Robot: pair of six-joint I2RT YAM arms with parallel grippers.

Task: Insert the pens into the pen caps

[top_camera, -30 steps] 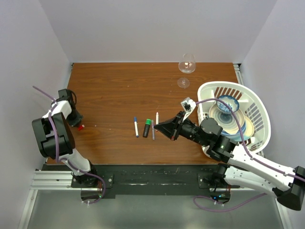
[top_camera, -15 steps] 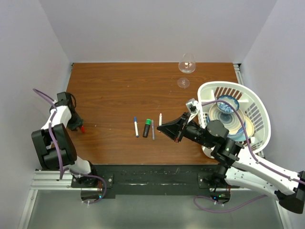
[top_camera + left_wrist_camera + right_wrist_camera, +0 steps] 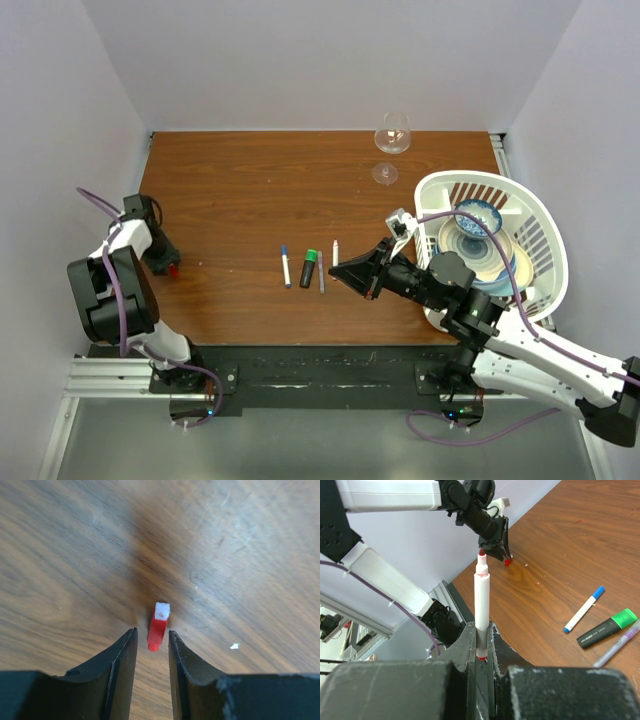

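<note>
A small red pen cap (image 3: 158, 626) rests on the wooden table, its near end just between the tips of my left gripper (image 3: 151, 636). That gripper is open, with a sliver of table showing on each side of the cap. From above, the left gripper (image 3: 168, 260) and red cap (image 3: 174, 269) are at the table's left edge. My right gripper (image 3: 481, 626) is shut on a white pen (image 3: 481, 597) with a bare red tip that points up. A blue-capped white pen (image 3: 285, 265), a green-capped black marker (image 3: 309, 268) and a thin grey pen (image 3: 321, 276) lie mid-table.
A wine glass (image 3: 391, 140) stands at the back right. A white basket (image 3: 532, 215) with a bowl and plates sits on the right, beside the right arm. Walls close in the table on the left, back and right.
My left gripper has opened, and the red cap now sits free between its tips. The right gripper has shifted the white pen slightly to the right.
</note>
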